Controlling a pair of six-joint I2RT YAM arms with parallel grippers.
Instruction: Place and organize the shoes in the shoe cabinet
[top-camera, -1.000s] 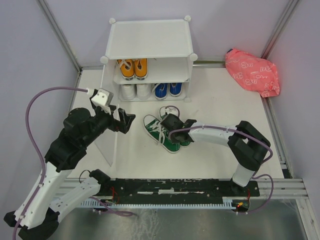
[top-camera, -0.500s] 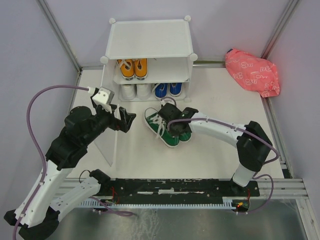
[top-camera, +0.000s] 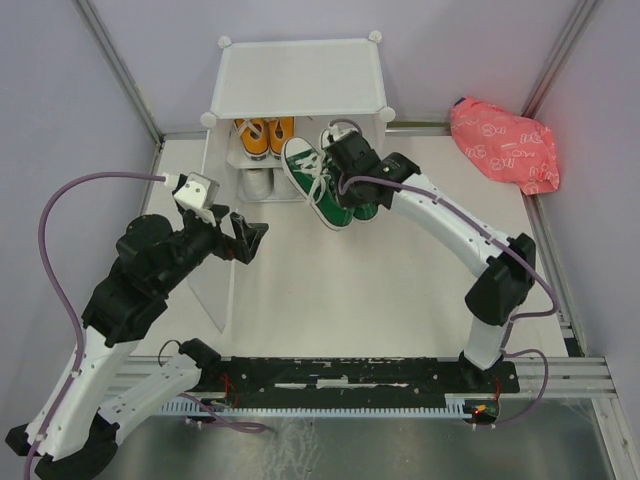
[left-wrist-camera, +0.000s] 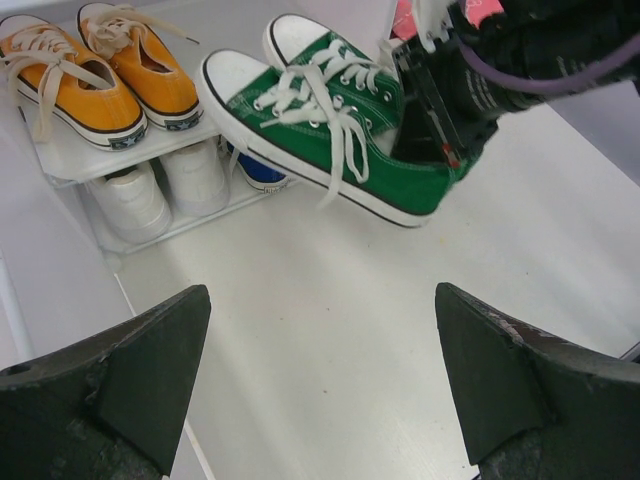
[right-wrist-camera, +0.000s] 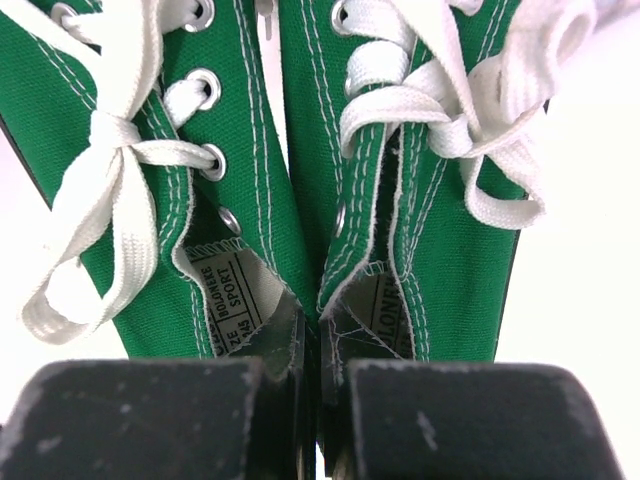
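Lifting the green shoes (top-camera: 318, 190) off the table (top-camera: 400, 290) and carrying them forward: a second ago lying mid-table, now hanging just in front of the shoe cabinet (top-camera: 300, 75). Gripping both shoes at once with the right end effector (right-wrist-camera: 312, 350), closed tight on the two inner collars pressed together, toes pointing ahead of the end effector toward the cabinet. Keeping the left end effector (left-wrist-camera: 320, 380) open and empty, well apart to the left, beside the opened front panel (top-camera: 215, 290).

Doing this step well, probably: aiming for the free part of the upper shelf (top-camera: 340, 135), straight ahead of the end effector and to the right of the orange shoes (top-camera: 265, 135). Levelling the soles before going in, pushing slowly without catching the hanging laces (left-wrist-camera: 335, 150) on the shelf edge. Releasing only with both soles resting flat. Judging the pinch on two thin collars as weak, so keeping the fingers closed tight to avoid shaking either shoe loose.

Seeing in the right wrist view the pinch itself, both collars squeezed between the fingers, but nothing of the cabinet. Seeing in the left wrist view the pair hanging in the air, with the white shoes (left-wrist-camera: 160, 190) and blue shoes (left-wrist-camera: 258, 172) on the lower level, below and ahead of the end effector. Finding the blue ones hidden behind the green pair in the top view.
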